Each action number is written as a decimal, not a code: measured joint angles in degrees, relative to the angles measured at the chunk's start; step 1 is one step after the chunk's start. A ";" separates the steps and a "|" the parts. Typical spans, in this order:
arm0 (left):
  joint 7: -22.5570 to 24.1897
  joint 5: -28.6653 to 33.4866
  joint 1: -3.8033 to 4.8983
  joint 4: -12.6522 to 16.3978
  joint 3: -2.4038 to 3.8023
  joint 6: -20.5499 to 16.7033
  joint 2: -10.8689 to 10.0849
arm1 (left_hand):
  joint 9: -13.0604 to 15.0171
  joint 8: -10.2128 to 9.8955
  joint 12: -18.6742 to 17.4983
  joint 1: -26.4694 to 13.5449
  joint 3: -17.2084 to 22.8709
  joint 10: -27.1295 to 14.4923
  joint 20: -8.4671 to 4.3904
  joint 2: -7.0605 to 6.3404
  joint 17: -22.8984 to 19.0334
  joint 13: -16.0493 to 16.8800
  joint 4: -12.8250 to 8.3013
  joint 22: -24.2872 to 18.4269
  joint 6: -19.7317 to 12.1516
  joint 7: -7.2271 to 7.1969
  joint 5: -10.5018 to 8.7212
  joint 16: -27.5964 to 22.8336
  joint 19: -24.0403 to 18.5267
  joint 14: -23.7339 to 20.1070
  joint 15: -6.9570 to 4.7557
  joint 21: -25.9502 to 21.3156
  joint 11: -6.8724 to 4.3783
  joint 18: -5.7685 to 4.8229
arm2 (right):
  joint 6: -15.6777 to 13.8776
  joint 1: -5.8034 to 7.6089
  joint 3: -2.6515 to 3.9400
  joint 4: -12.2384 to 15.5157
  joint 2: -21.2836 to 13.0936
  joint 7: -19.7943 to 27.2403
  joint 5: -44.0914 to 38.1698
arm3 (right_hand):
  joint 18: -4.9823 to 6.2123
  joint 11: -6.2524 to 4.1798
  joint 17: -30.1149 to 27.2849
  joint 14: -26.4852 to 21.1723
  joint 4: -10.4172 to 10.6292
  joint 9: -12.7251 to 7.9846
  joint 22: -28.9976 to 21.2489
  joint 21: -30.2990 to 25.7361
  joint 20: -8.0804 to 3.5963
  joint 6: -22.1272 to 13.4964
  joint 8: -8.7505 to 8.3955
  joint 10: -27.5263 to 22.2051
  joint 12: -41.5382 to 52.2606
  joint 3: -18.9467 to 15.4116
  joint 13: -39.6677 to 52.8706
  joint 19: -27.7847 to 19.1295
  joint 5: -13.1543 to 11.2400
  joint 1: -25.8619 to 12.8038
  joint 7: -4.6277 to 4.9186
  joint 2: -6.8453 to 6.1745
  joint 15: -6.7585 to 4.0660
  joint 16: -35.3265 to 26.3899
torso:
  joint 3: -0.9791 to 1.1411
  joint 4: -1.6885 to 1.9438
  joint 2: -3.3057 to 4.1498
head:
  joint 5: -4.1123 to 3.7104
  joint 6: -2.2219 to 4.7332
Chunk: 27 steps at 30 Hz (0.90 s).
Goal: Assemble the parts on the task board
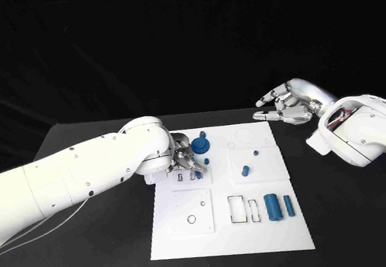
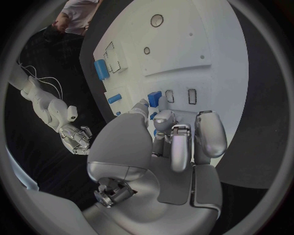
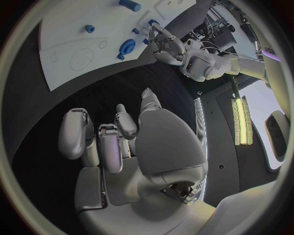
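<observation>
fingers (image 2: 183,147) of left hand (image 1: 185,157) curled on a blue part (image 2: 155,98) — right hand (image 1: 288,105) loosely spread, off the task board (image 1: 263,237)

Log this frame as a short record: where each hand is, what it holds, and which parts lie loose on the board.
left hand: over the task board, fingers down at a small blue part; grip cannot be told
right hand: off the board beyond its far right corner, above the black table, holding nothing, fingers loosely curled
blue round part: near the far edge, beside the left hand
two blue cylinders: side by side, near right of the board
</observation>
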 measured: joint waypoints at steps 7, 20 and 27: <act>0.00 -0.07 0.00 -0.30 -0.02 0.24 0.23 | -0.01 0.00 0.00 -0.47 0.00 0.00 0.00 -0.01 -0.01 0.00 0.00 0.17 0.00 0.00 0.00 0.00 0.00 0.00 0.00 0.22 0.00 0.01 | 0.08 -0.01 0.00 -0.03 0.05 0.00 -0.01 | 0.00 0.00 0.00 0.00 0.00 0.00 0.00 0.00 0.00 0.00 0.00 0.00 0.00 0.00 0.00 0.00 0.00 0.00 0.00 0.00 0.00 0.00 | 0.01 -0.01 -0.01 | -0.04 -0.14; -0.01 -0.08 0.00 -0.49 -0.01 1.28 0.27 | 0.37 0.23 0.00 0.28 0.38 0.21 0.00 0.74 -0.01 -0.01 -0.37 0.41 -0.20 -0.21 0.00 0.00 0.00 0.00 0.00 0.22 -0.20 -0.58 | 0.24 -0.10 0.00 -0.10 0.15 0.00 -0.02 | 0.00 0.00 0.00 0.00 0.00 0.00 0.00 0.00 0.00 0.00 0.00 0.00 0.00 0.00 0.00 0.00 0.00 0.00 0.00 0.00 0.00 0.00 | 0.04 0.01 -0.01 | 0.01 -0.46; -0.01 0.01 0.00 -0.83 0.00 2.15 0.36 | 0.54 0.23 0.00 1.46 0.74 0.21 0.00 0.99 -0.02 -0.07 -0.39 0.55 -0.21 -0.21 0.00 0.00 0.00 0.00 0.00 0.45 -0.21 -0.57 | 0.41 -0.14 0.00 -0.11 0.19 -0.02 -0.04 | 0.00 0.00 0.00 0.00 0.00 0.00 0.00 0.00 0.00 0.00 0.00 0.00 0.00 0.00 0.00 0.00 0.00 0.01 0.00 0.01 0.00 0.00 | 0.05 -0.01 -0.05 | -0.02 -0.54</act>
